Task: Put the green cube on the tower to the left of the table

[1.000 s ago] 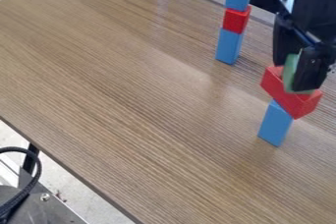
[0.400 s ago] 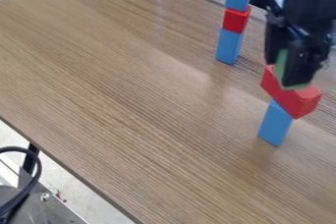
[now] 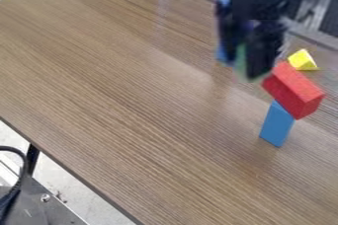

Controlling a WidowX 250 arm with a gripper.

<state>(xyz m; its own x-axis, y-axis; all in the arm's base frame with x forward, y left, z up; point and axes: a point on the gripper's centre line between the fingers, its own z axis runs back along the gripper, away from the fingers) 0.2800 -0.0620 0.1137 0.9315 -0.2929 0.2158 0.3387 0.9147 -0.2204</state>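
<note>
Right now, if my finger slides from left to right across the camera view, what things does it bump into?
black cable → table leg → green block in the gripper → near blue block → yellow block

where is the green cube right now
In the camera view, the green cube is in the gripper, at the upper right, left of the red block.
</note>
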